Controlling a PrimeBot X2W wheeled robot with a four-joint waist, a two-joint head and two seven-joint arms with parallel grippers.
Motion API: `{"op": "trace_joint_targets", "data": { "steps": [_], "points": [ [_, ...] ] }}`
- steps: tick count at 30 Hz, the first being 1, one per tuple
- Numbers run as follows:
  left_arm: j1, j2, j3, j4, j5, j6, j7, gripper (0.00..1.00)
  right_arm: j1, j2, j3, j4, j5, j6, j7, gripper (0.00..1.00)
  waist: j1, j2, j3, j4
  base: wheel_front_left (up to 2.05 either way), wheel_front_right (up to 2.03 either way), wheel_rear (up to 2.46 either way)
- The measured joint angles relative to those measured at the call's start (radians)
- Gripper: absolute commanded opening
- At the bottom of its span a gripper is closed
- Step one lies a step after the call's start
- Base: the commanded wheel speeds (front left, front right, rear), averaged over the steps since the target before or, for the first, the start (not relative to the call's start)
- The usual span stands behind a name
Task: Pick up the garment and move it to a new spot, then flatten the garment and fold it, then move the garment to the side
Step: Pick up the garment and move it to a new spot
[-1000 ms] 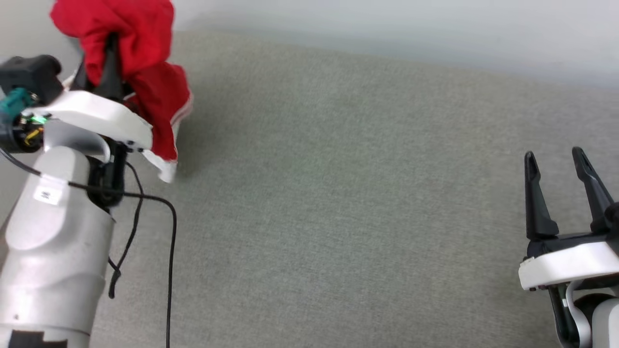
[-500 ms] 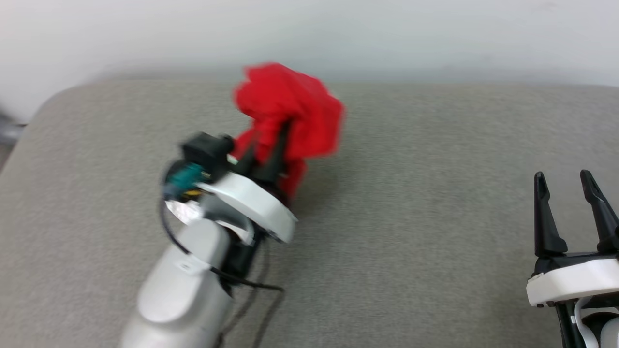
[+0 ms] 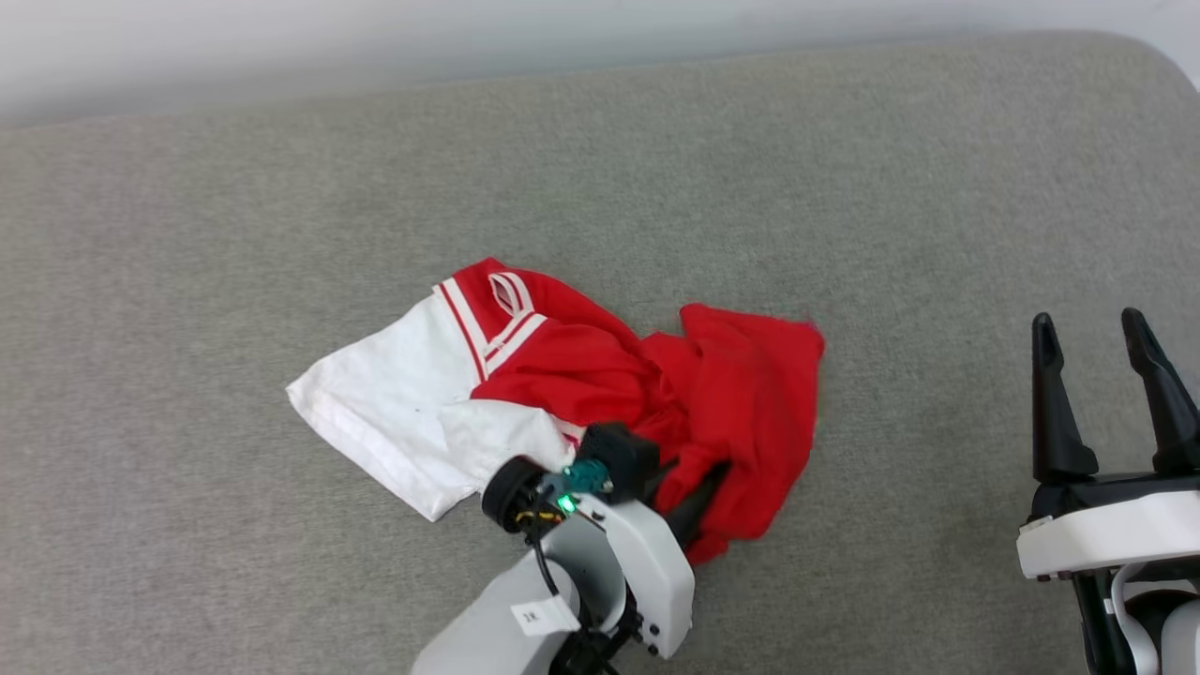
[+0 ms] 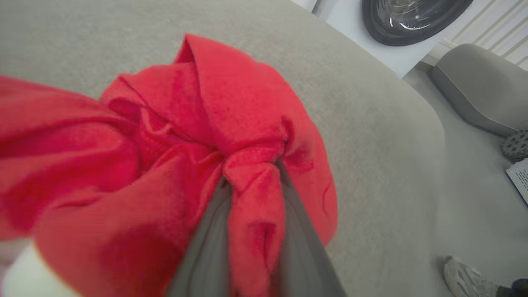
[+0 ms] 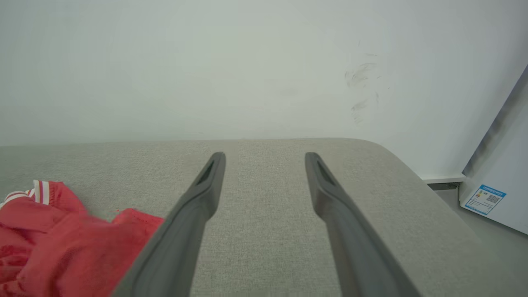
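Note:
The garment [image 3: 562, 375] lies crumpled on the grey padded surface [image 3: 281, 187], its white sleeve with red-and-white trim spread to the left and red folds bunched to the right. My left gripper [image 3: 698, 487] stands at the garment's near right edge, shut on a pinch of red fabric. In the left wrist view the garment [image 4: 227, 103] bunches around that gripper [image 4: 251, 173], a fold wedged between the fingers. At the lower right my right gripper [image 3: 1087, 328] is open and holds nothing, well apart from the cloth. In the right wrist view that gripper [image 5: 266, 159] spreads over bare surface, the garment [image 5: 49, 235] at lower left.
A pale wall [image 3: 469, 37] runs behind the surface. Its rounded right corner [image 5: 392, 152] drops off toward a white appliance with a blue label [image 5: 507, 185]. The left wrist view shows a washing-machine door [image 4: 412, 20], a grey cushion [image 4: 482, 90] and a shoe [image 4: 466, 272] on the floor.
The head camera has shifted. The garment, held bundled in the air before, now lies partly spread on the surface, and my left gripper has come down with it. The right gripper stays open.

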Motion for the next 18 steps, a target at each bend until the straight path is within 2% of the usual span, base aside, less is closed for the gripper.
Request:
{"op": "trace_joint_targets", "data": {
  "steps": [1, 2, 3, 9, 14, 18],
  "points": [
    [0.002, 0.001, -0.013, 0.012, 0.005, -0.001, 0.000, 0.40, -0.001, 0.000, 0.001, 0.004, 0.000, 0.000, -0.003, 1.00, 0.0000, 0.0000, 0.007, -0.005, 0.00, 0.00, 0.00],
    [0.003, 0.002, -0.021, 0.019, 0.009, -0.002, -0.007, 0.59, -0.001, 0.000, -0.001, 0.007, 0.000, 0.000, -0.007, 1.00, 0.0000, 0.0000, 0.012, -0.008, 0.00, 0.00, 0.00],
    [0.003, 0.000, -0.024, 0.021, 0.002, -0.005, -0.017, 0.98, -0.002, 0.000, -0.004, 0.010, 0.000, 0.000, -0.007, 1.00, 0.0001, 0.0000, 0.014, -0.008, 0.00, 0.00, 0.00],
    [-0.005, -0.001, -0.031, 0.007, 0.024, -0.002, -0.117, 1.00, -0.002, 0.000, 0.000, 0.027, -0.008, 0.000, -0.010, 1.00, 0.0000, 0.0000, -0.024, 0.014, 0.00, 0.00, 0.00],
    [-0.007, 0.007, 0.004, -0.061, 0.056, 0.042, -0.178, 1.00, 0.009, 0.000, 0.003, 0.029, -0.016, 0.000, 0.005, 1.00, 0.0000, 0.0000, -0.081, 0.041, 0.00, 0.00, 0.00],
    [0.030, 0.016, 0.081, -0.127, 0.041, 0.079, -0.192, 1.00, 0.030, 0.000, 0.004, 0.027, -0.019, 0.000, 0.021, 1.00, 0.0000, 0.0000, -0.126, 0.066, 0.00, 0.00, 0.00]
  ]
}}
